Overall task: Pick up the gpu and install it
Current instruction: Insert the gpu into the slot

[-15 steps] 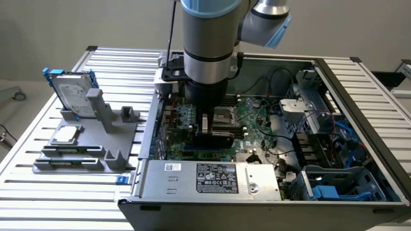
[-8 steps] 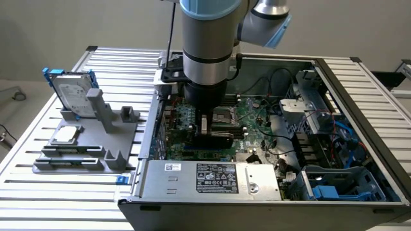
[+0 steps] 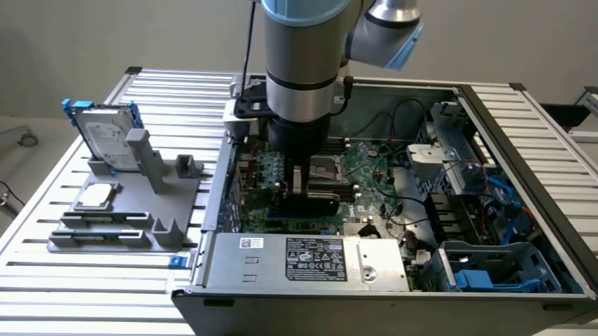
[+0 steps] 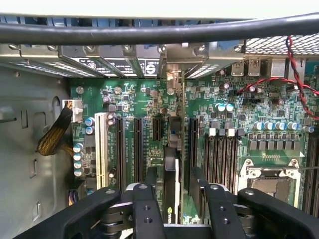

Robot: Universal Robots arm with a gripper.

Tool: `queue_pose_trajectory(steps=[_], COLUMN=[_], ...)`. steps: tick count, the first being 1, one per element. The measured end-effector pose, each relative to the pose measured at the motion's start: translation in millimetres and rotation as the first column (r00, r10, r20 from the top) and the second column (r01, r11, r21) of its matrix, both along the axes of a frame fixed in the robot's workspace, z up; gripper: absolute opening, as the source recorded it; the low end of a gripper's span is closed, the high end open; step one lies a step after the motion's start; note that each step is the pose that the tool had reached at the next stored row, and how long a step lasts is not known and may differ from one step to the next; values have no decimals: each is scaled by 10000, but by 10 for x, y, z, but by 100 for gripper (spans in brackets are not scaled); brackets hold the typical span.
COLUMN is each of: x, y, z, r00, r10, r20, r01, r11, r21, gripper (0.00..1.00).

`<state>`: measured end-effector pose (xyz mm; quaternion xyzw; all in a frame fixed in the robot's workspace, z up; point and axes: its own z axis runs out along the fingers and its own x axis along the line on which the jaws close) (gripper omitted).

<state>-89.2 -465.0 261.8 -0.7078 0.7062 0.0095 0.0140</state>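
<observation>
The gpu (image 4: 171, 184) stands on edge in a motherboard slot, a slim black card whose silver bracket (image 4: 174, 82) meets the rear slot openings of the computer case (image 3: 309, 262). In the exterior view the gpu (image 3: 313, 203) is a dark block low over the green motherboard (image 3: 374, 189). My gripper (image 4: 173, 179) straddles the card from above. Its black fingers (image 4: 149, 186) stand either side of the card with a narrow strip of board visible between each and the shroud, so it is open. The gripper (image 3: 301, 189) hangs straight down inside the case.
A grey fixture (image 3: 126, 203) on the slatted table holds a silver hard drive in a blue-edged frame (image 3: 105, 136) and a small square processor chip (image 3: 97, 197). Inside the case are a power supply (image 3: 309, 260), cables, drive bays and the CPU socket (image 4: 271, 181).
</observation>
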Motion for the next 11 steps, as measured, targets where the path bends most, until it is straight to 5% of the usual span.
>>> queue_pose_trajectory(steps=[11], x=[0], y=[0], z=[273], r00=[10000], r10=[1], r20=[-12], r01=[0], r11=[10000], r21=[15], gripper=[38])
